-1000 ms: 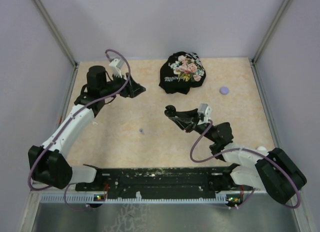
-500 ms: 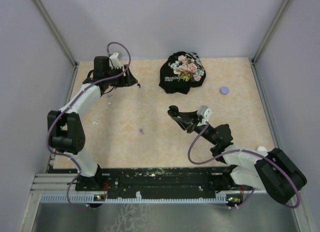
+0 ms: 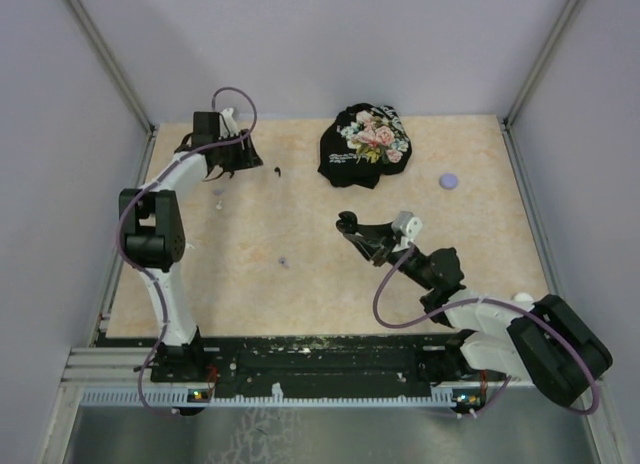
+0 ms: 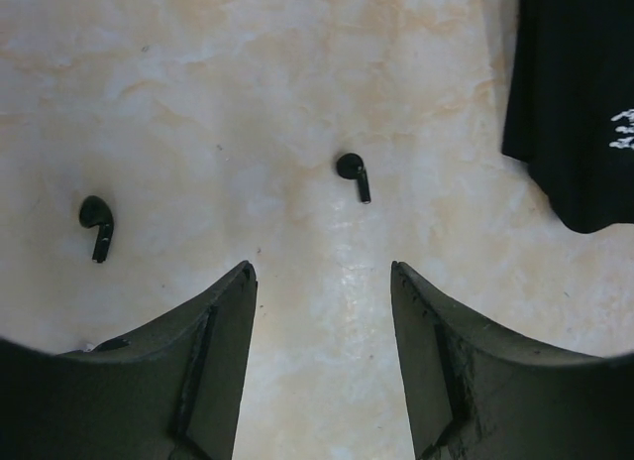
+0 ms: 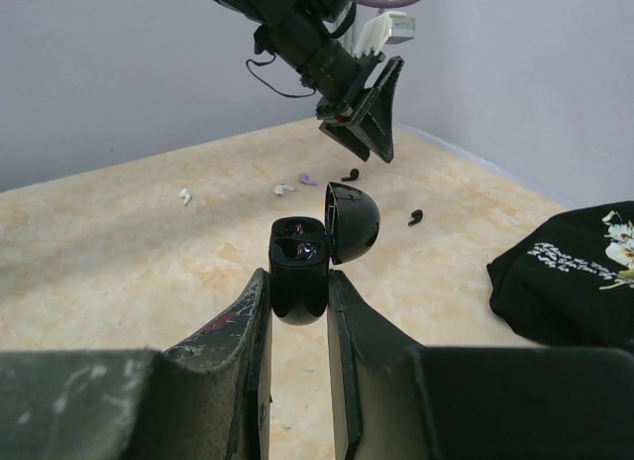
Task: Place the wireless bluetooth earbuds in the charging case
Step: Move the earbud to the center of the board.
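Pale lavender walls close in a beige, marbled tabletop (image 3: 300, 294). Your left arm stretches to the far left corner. Your left tool (image 4: 322, 270) hangs over the tabletop with its fingers spread wide and nothing between them. In the left wrist view, one black earbud (image 4: 352, 172) lies just ahead of the gap, its stem pointing back toward the tool. A second black earbud (image 4: 96, 224) lies off to the left, well apart from the first. Neither touches the tool. A black floral cloth (image 4: 580, 103) fills the right edge of that view. From above, it is a crumpled heap near the middle of the far wall.

Your right tool (image 5: 297, 282) is closed narrow on the black charging case (image 5: 297, 267), pinching its lower body from both sides. It holds the case upright above the middle of the tabletop. The round lid (image 5: 352, 222) is swung open to the right. The inside is dark with a small glint, and you cannot tell what sits in it.

Beyond the case in the right wrist view, two white earbuds (image 5: 184, 195) and a lavender earbud (image 5: 307, 179) lie scattered on the tabletop near the left tool. A lavender puck (image 3: 449, 181) rests to the right of the cloth, apart from it.
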Robot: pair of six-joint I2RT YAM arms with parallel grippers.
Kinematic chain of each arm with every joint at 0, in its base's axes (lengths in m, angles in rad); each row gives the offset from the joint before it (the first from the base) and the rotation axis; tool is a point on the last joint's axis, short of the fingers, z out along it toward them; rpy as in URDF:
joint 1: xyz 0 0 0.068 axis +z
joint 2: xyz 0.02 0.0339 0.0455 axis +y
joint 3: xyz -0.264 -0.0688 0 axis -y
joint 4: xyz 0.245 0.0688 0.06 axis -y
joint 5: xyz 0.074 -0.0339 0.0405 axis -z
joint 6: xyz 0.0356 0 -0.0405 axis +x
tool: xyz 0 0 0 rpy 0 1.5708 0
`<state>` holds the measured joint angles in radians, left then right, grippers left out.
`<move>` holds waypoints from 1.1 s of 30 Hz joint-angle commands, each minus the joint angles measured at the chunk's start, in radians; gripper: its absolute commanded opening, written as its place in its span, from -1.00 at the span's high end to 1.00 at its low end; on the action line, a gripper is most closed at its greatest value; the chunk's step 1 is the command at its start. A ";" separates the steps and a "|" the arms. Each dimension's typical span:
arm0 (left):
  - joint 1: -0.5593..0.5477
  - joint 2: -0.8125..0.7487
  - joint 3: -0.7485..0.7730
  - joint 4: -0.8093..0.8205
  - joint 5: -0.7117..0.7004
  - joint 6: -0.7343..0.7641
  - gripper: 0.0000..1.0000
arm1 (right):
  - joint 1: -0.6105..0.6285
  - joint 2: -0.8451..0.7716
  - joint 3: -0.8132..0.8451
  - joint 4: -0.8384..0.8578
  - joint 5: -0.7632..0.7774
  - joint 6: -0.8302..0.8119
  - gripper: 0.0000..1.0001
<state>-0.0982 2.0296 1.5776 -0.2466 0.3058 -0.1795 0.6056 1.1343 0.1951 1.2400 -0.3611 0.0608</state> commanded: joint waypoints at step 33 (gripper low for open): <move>-0.161 0.285 0.249 -0.020 -0.270 0.047 -0.04 | -0.003 0.043 0.043 -0.028 -0.035 -0.010 1.00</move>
<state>-0.2317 2.2784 1.7779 -0.2489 0.1730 -0.2047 0.6056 1.1725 0.1967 1.1801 -0.3740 0.0525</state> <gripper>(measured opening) 0.529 0.214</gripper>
